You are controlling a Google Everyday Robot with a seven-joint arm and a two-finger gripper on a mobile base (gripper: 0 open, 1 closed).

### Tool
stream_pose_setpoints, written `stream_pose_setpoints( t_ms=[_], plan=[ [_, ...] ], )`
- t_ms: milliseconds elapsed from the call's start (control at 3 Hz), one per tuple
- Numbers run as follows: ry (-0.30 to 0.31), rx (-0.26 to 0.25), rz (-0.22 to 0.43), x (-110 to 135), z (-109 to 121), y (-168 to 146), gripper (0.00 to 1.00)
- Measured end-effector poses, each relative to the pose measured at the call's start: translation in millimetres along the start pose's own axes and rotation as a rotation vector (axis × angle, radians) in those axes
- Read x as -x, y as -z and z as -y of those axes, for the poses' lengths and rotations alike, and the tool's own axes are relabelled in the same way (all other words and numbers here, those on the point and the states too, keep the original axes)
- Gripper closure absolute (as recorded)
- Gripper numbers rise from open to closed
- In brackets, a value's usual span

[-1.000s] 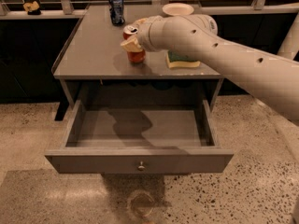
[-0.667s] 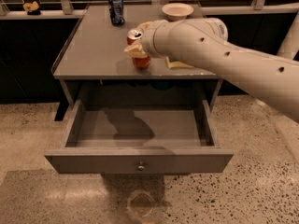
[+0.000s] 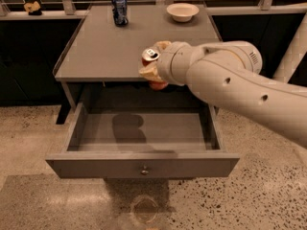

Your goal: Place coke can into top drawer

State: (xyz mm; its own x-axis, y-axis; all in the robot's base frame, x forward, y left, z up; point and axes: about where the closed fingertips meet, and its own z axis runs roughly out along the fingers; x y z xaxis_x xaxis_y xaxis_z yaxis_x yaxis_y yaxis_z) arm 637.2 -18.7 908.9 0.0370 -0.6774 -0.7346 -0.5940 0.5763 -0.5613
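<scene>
The coke can (image 3: 150,56), red with a silver top, is held in my gripper (image 3: 152,67) at the end of the white arm. It hangs in the air over the front edge of the grey cabinet top (image 3: 110,51), just above the back of the top drawer (image 3: 144,166). The drawer is pulled out and shows a bare grey floor and one small round knob at the middle of its front panel. The fingers are shut around the can, and the arm covers most of the can's body.
A dark blue can (image 3: 119,8) stands at the back of the cabinet top. A cream bowl (image 3: 182,11) sits at the back right. A small tan object (image 3: 32,6) lies on the ledge at the far left. Speckled floor surrounds the cabinet.
My gripper has lifted the coke can off the cabinet top and carried it forward, toward the open drawer. The arm now covers less of the cabinet top.
</scene>
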Motion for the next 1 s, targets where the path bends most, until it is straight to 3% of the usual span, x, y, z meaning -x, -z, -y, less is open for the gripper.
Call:
stream_pose_setpoints(
  t_ms=[333, 667, 1000],
  plan=[
    [-0.025, -0.016, -0.011, -13, -17, 25, 1.0],
    [-0.038, -0.014, 0.002, -22, -28, 24, 1.0],
    [-0.051, -0.004, 0.067, -22, -36, -1, 1.0]
  ],
)
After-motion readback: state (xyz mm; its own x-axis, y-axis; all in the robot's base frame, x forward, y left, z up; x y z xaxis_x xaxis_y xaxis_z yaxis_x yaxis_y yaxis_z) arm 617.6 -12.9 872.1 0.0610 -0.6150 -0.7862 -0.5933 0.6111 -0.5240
